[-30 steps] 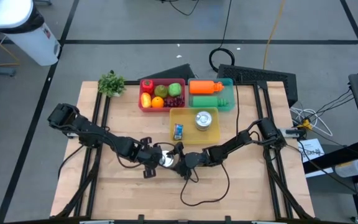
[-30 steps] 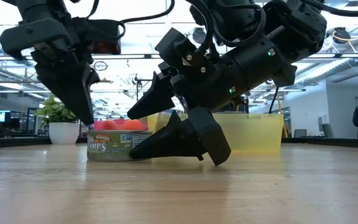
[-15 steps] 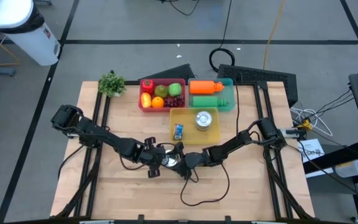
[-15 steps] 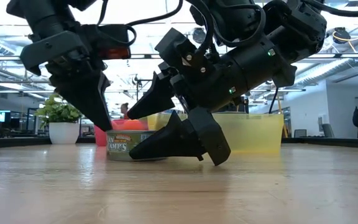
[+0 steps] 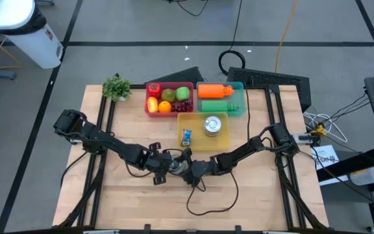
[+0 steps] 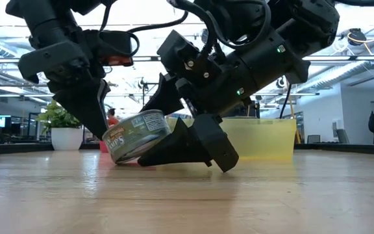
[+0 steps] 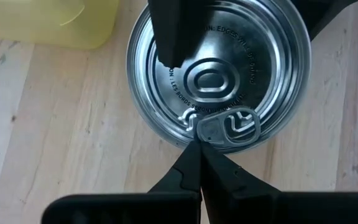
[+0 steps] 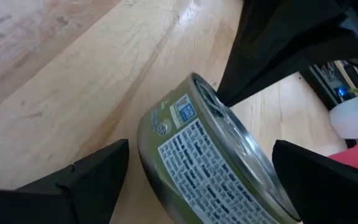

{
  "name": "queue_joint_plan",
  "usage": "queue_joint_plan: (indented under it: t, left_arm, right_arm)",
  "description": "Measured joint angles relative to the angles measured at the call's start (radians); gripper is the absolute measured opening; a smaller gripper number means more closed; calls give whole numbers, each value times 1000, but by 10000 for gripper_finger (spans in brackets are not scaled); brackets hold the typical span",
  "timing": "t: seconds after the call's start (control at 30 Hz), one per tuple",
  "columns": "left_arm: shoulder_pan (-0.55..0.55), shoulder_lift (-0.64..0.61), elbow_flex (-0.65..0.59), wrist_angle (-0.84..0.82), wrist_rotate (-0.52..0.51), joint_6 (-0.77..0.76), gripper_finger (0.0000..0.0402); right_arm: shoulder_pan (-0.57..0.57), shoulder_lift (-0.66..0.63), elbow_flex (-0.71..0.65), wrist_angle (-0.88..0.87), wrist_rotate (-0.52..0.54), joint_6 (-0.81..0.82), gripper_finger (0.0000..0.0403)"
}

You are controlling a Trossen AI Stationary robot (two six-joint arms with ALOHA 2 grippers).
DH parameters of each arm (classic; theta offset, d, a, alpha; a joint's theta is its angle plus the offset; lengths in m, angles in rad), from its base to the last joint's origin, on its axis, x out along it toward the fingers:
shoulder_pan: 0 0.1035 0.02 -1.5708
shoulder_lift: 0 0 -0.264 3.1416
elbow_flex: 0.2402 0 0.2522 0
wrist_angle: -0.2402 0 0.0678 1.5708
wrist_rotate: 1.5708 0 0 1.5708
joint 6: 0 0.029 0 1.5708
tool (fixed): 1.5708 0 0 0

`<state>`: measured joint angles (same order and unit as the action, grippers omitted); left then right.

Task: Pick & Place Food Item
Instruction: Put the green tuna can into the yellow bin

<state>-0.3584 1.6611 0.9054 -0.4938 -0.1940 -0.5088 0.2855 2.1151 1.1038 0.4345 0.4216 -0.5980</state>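
A short green-labelled tin can [image 5: 176, 167] with a silver pull-tab lid [image 7: 219, 68] sits tilted near the table's middle, between my two grippers. My left gripper [image 5: 165, 166] is shut and stands at the can's left side. My right gripper [image 5: 188, 170] is open and comes slanting down from the right. Its fingers straddle the can [image 8: 210, 162]. In the low view the can [image 6: 138, 136] has its left bottom edge on the wood and its right side raised. My left gripper pushes with its shut fingertips [image 7: 199, 152] against the can's top rim beside the pull tab [image 7: 229, 127], coming slanting down from the table's left. My right gripper's lower finger [image 6: 187, 146] lies under the can's raised right side, and the can leans on it. Its other finger [image 7: 169, 31] reaches over the lid; whether that finger touches, I cannot tell.
Behind the can stands a yellow bin [image 5: 223, 140] holding another can and a small blue item. Farther back are a red bin of fruit [image 5: 149, 107], a teal bin [image 5: 242, 97] with bottles and a potted plant [image 5: 116, 86]. A black cable [image 5: 213, 198] loops across the near table.
My left gripper has moved toward the table's right, sliding the can along the wood toward my right gripper. The can stood upright before; now its right side has ridden up onto the right gripper's lower finger and it is tipped.
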Motion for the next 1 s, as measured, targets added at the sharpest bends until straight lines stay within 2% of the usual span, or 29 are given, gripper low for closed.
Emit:
queue_joint_plan:
  t: [0.17,0.27,0.4,0.63,0.8,0.93,1.0]
  left_arm:
    - [0,0,0,-4,0,1,5]
    - [1,0,-1,-6,-1,2,3]
    - [1,10,-6,-16,16,1,6]
    - [2,6,-5,-9,2,-1,2]
    - [1,5,-5,-5,-35,-21,12]
    - [2,4,-5,-10,-38,-4,13]
    - [7,-12,-5,-24,-41,3,10]
  right_arm:
    - [0,0,0,10,-2,-34,376]
    - [2,0,0,37,31,-69,356]
    - [25,0,0,77,59,-125,294]
    - [52,-1,0,121,47,-149,146]
    - [51,0,0,131,-3,-121,146]
    - [50,0,0,130,1,-124,146]
    - [56,-16,-1,118,40,-127,146]
